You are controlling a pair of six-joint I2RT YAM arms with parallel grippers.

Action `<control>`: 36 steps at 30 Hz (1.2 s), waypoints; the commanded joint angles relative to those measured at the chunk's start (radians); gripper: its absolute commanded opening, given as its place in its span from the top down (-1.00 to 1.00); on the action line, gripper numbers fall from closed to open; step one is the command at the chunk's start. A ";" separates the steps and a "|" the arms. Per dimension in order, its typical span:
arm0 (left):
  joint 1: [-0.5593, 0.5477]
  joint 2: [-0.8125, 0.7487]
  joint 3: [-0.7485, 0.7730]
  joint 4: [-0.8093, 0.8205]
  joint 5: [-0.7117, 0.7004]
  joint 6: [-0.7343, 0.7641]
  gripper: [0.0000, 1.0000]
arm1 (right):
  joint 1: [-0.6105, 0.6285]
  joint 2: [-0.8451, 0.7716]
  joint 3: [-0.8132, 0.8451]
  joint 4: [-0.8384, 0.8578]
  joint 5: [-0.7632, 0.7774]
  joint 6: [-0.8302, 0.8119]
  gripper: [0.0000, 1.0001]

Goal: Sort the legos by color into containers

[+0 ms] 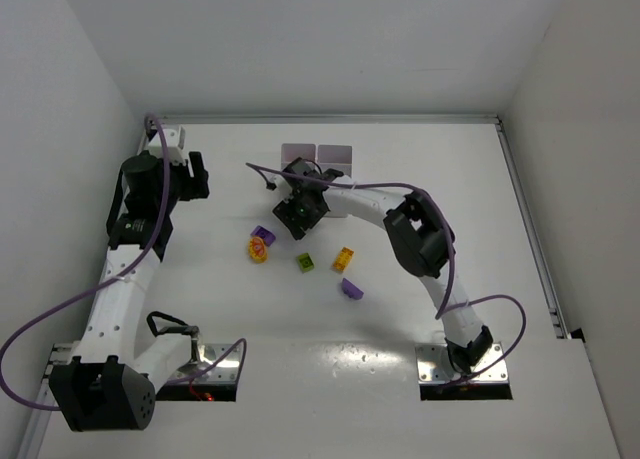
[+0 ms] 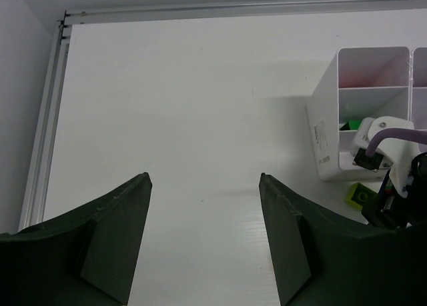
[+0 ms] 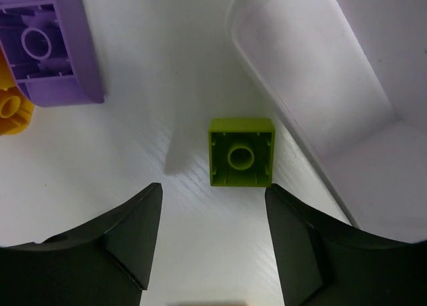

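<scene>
My right gripper (image 1: 296,219) (image 3: 213,189) is open and low over the table, beside the white containers tray (image 1: 332,155). A lime green lego (image 3: 241,151) lies studs-down just past its fingertips, not held, close to the tray's wall (image 3: 313,86). This lego also shows in the left wrist view (image 2: 359,195). A purple lego (image 3: 47,46) and a yellow lego (image 3: 10,106) lie farther left. My left gripper (image 1: 198,174) (image 2: 205,179) is open and empty over bare table left of the tray (image 2: 330,129). A green lego (image 2: 348,125) sits in one compartment.
On the table in front of the tray lie a purple lego (image 1: 263,235), a yellow one (image 1: 259,250), a green one (image 1: 305,262), an orange one (image 1: 343,259) and another purple one (image 1: 350,289). The table's raised rails (image 2: 50,99) run along the left and far edges.
</scene>
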 commanded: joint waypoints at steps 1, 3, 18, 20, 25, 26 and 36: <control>0.008 -0.021 -0.002 0.009 -0.011 0.004 -0.44 | 0.000 0.016 0.053 0.056 0.035 0.002 -0.28; 0.008 -0.021 -0.002 0.009 -0.011 0.004 -0.44 | 0.000 0.025 0.076 0.056 0.035 -0.008 -0.28; 0.008 0.007 -0.011 0.009 -0.002 0.013 -0.44 | 0.000 0.108 0.176 0.074 0.102 -0.026 -0.28; 0.008 0.007 -0.011 0.009 0.009 0.013 -0.44 | 0.000 0.118 0.190 0.063 0.102 -0.026 -0.28; 0.008 0.016 -0.011 0.009 0.009 0.013 -0.46 | 0.000 0.138 0.200 0.063 0.102 -0.035 -0.25; 0.008 0.016 -0.011 0.009 0.009 0.013 -0.46 | 0.000 0.138 0.210 0.063 0.102 -0.035 -0.21; 0.008 -0.050 -0.071 -0.031 0.216 0.126 -0.46 | -0.010 0.016 0.092 0.059 0.043 -0.066 0.95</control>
